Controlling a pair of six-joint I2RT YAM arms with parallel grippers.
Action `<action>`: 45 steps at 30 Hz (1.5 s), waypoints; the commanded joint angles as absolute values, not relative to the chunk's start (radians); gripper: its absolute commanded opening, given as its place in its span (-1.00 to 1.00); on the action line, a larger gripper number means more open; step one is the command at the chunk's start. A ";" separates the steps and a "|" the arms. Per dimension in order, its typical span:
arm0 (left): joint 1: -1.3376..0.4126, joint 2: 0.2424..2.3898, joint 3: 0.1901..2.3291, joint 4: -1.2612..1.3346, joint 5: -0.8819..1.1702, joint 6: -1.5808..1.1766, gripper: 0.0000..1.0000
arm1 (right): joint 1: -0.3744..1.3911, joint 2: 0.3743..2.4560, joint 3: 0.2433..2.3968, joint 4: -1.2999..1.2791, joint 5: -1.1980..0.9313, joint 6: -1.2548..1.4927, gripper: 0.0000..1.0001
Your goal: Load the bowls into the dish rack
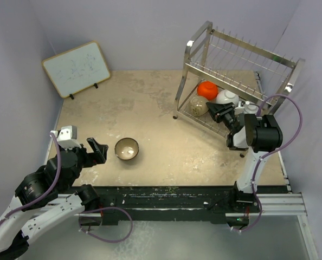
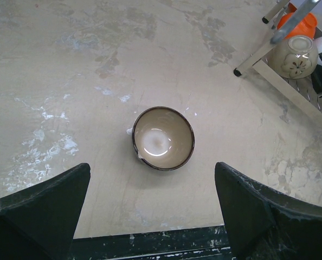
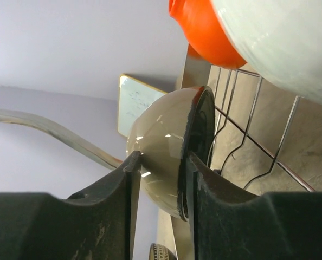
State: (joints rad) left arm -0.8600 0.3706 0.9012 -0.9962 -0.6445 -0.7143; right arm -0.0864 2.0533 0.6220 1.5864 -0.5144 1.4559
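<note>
The silver wire dish rack (image 1: pixel 242 70) stands at the back right. On its lower tier lie an orange-red bowl (image 1: pixel 207 89), a white bowl (image 1: pixel 227 97) and a pale patterned bowl (image 1: pixel 198 105). My right gripper (image 1: pixel 219 114) reaches into that tier and is shut on the rim of a glossy pale bowl (image 3: pixel 161 141), held on edge against the wires; the right gripper (image 3: pixel 161 162) has one finger inside and one outside. A tan-brown bowl with pale inside (image 1: pixel 127 149) sits upright on the table. My left gripper (image 1: pixel 98 150) is open just left of it and empty; the bowl (image 2: pixel 163 138) lies ahead of the open left gripper (image 2: pixel 152 172).
A wood-framed whiteboard (image 1: pixel 77 69) leans on the back left wall. The rack's foot (image 2: pixel 238 71) and its loaded bowls show at the upper right of the left wrist view. The table's black front edge (image 1: pixel 172 192) runs between the arm bases.
</note>
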 commanded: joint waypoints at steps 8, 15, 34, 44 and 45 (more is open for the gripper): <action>-0.865 0.367 0.909 -0.971 -0.643 -0.706 0.98 | -0.088 1.904 0.610 1.350 -0.424 1.318 0.11; -0.865 0.361 0.909 -0.966 -0.639 -0.700 0.98 | -0.089 1.812 0.630 1.147 -0.370 1.222 0.36; -0.865 0.362 0.908 -0.963 -0.637 -0.695 0.98 | -0.086 1.619 0.709 0.849 -0.282 0.935 0.55; -0.864 0.365 0.907 -0.963 -0.637 -0.696 0.98 | 0.008 1.569 0.695 0.964 -0.348 0.889 0.55; -0.864 0.366 0.908 -0.963 -0.637 -0.696 0.98 | 0.019 1.553 0.684 0.967 -0.329 0.885 0.56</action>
State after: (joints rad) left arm -0.8600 0.3561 0.9012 -0.9955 -0.6361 -0.7132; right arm -0.0265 1.6421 0.6849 0.8917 -0.3504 0.9371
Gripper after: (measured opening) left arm 0.990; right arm 0.772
